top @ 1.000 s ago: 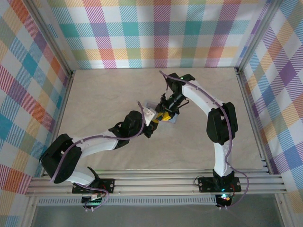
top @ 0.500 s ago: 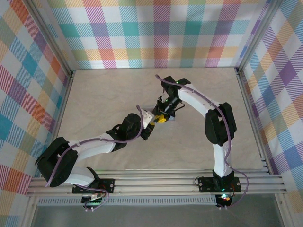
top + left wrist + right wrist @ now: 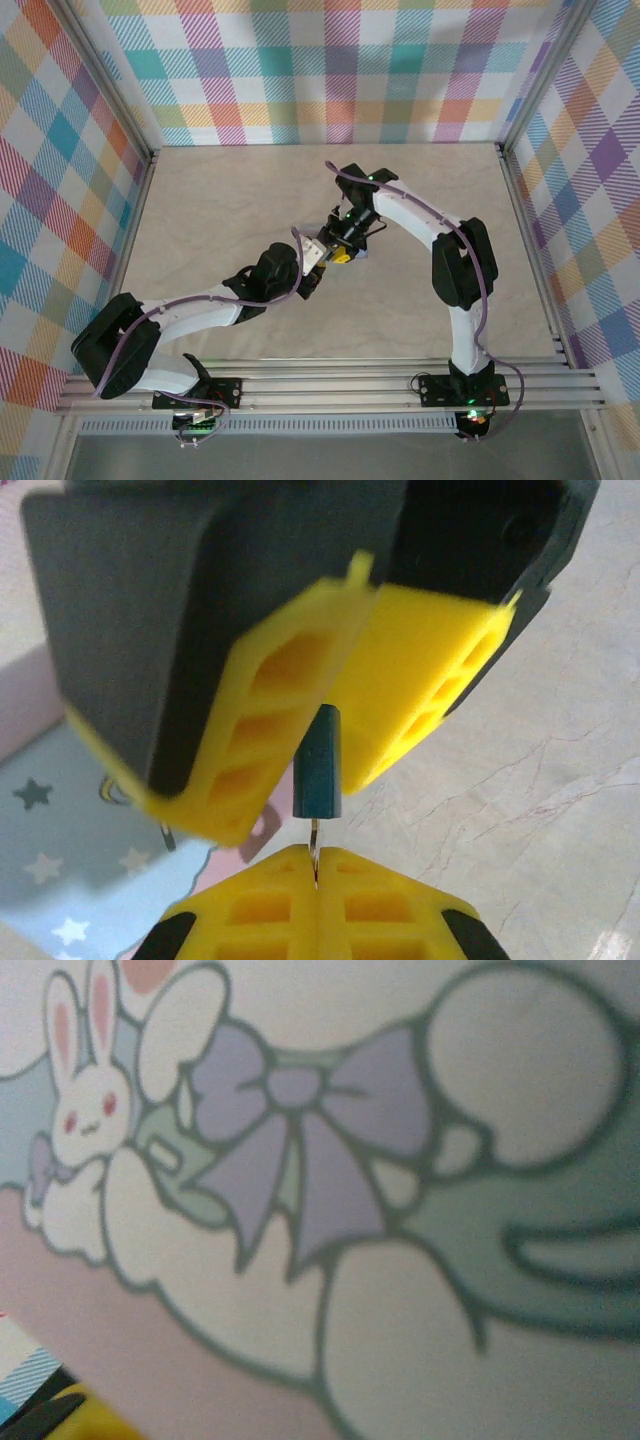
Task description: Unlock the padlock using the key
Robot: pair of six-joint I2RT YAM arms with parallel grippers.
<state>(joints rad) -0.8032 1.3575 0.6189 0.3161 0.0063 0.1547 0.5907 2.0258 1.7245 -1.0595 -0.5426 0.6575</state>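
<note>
Left end effector (image 3: 316, 865) is clenched tight on a thin metal sliver, which reads as the key (image 3: 315, 838). It sits at about the centre of the tabletop (image 3: 220, 200), well clear of every edge.

The key blade runs straight up into the bottom end of the padlock (image 3: 317, 770), a small dark bluish barrel. How deep it is seated can't be told. The padlock is up off the surface, between the two arms, roughly over the edge of the tin box (image 3: 300, 1210).

Right end effector (image 3: 347, 236) comes in from the right-hand side, with its yellow fingers (image 3: 420, 680) flanking the padlock's upper part. Whether they pinch it or just bracket it can't be told, because the contact is hidden.

Risks from here:
- If the right side isn't clamped, any twist from the left will likely spin the whole padlock with the key, so no unlock.
- A loose hold could also let the padlock hang on the key alone and then drop onto the tin box or the tabletop.
- The blade is thin and gripped by its very end, so off-axis torque could bend it or make it slip in the pads.
- The yellow fingers of the two arms are very close, so a wrist roll could make them collide.
- The shackle isn't visible, so an open state would be hard to confirm.
</note>
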